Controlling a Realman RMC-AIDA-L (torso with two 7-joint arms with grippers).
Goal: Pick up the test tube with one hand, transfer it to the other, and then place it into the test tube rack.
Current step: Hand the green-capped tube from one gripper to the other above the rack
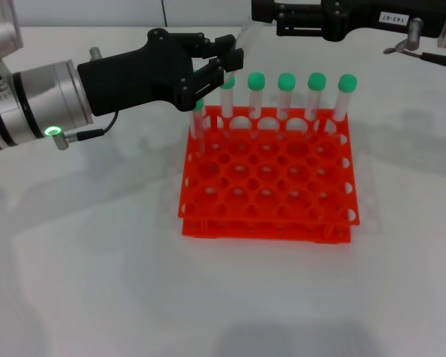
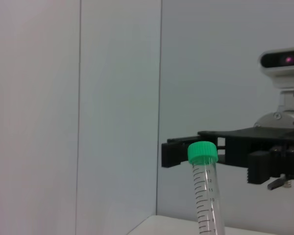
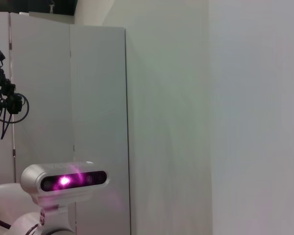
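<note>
In the head view my left gripper (image 1: pixel 233 56), black on the silver arm with the green light, is shut on the lower part of a clear test tube (image 1: pixel 246 33) and holds it tilted above the back left of the orange-red rack (image 1: pixel 267 195). The tube's top reaches my right gripper (image 1: pixel 262 21), the black one with the white label, at the top edge. In the left wrist view the tube's green cap (image 2: pixel 203 152) stands right in front of the right gripper (image 2: pixel 179 151), which looks open around it. The right wrist view shows none of these.
Several more green-capped tubes (image 1: pixel 286 93) stand in the rack's back row, one (image 1: pixel 198 119) at its left edge under my left gripper. The rack sits on a white table (image 1: pixel 97 260). The right wrist view shows a wall and my left arm's wrist camera.
</note>
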